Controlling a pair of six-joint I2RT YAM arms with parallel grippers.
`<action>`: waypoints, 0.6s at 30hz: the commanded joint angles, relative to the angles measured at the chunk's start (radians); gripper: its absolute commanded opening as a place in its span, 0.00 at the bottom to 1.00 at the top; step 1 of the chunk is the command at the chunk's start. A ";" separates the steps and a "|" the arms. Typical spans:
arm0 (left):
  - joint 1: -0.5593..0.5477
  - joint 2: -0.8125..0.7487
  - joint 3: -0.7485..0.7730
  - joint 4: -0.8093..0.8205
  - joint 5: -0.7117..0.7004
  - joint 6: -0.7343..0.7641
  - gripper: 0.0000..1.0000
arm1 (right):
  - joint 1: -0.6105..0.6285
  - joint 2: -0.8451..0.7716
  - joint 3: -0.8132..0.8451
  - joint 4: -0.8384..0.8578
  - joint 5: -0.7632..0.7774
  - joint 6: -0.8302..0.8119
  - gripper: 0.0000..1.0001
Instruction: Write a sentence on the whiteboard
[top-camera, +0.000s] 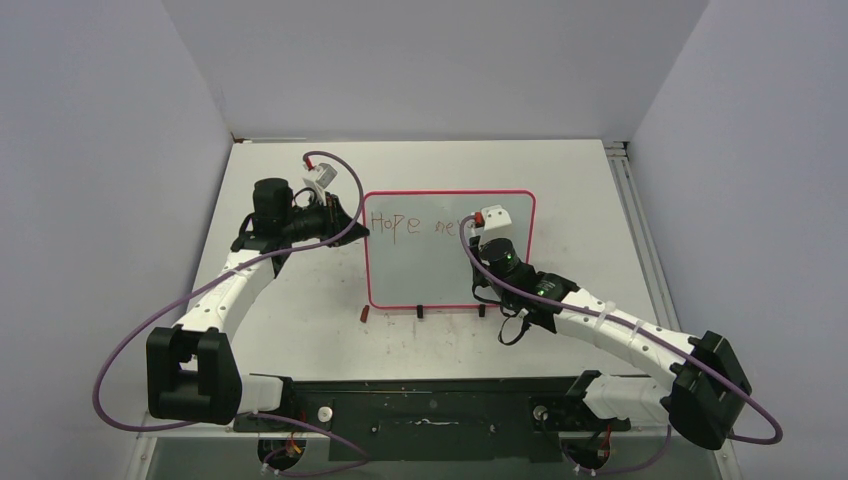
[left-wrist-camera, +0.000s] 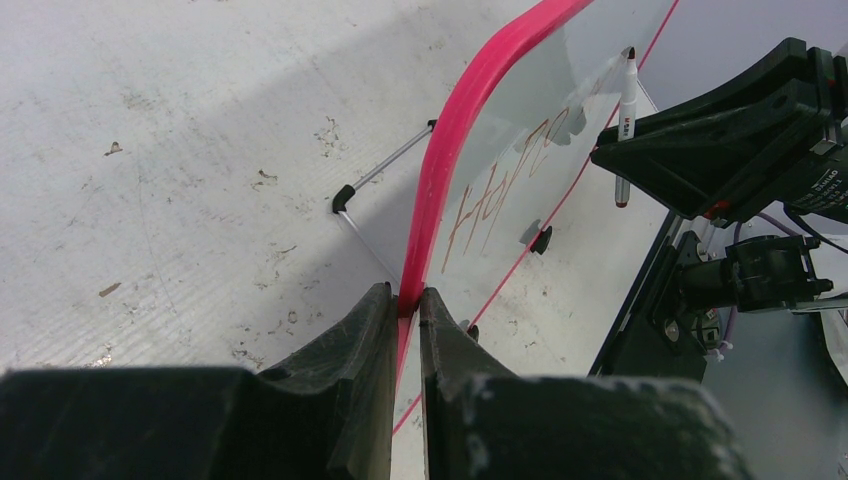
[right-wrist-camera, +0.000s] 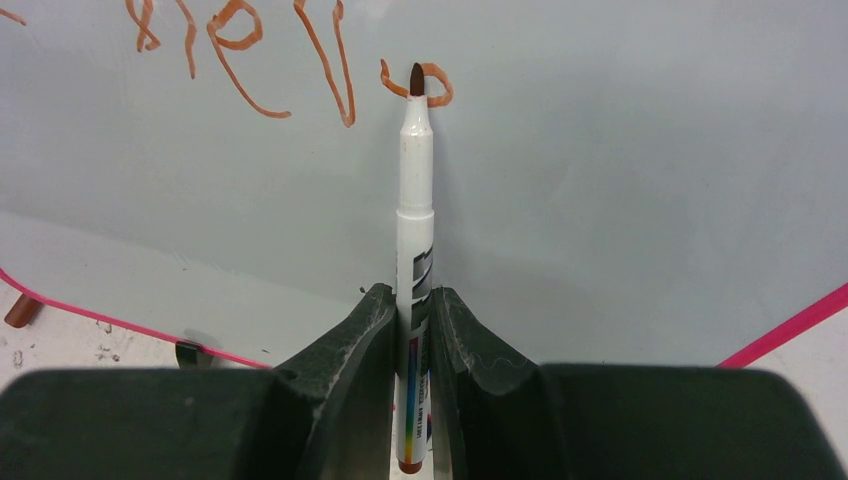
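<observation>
The whiteboard with a pink-red frame lies at the table's middle, two black feet at its near edge. Reddish-brown writing reads "Hope" and part of "never"; it also shows in the left wrist view and the right wrist view. My left gripper is shut on the board's left frame edge, pinched at the fingertips. My right gripper is shut on a white marker, its brown tip touching the board at a half-drawn letter.
A small reddish marker cap lies by the board's near left corner. A grey rail runs along the table's right edge. The board's thin wire stand sticks out behind its left edge.
</observation>
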 joint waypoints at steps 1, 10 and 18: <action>-0.001 -0.035 0.011 0.035 0.002 -0.001 0.00 | -0.006 0.007 0.036 0.048 -0.016 -0.011 0.05; -0.001 -0.035 0.009 0.035 0.002 -0.002 0.00 | -0.003 0.016 0.021 0.049 -0.034 -0.004 0.05; 0.000 -0.032 0.011 0.036 0.003 -0.002 0.00 | 0.006 0.015 -0.002 0.035 -0.039 0.018 0.05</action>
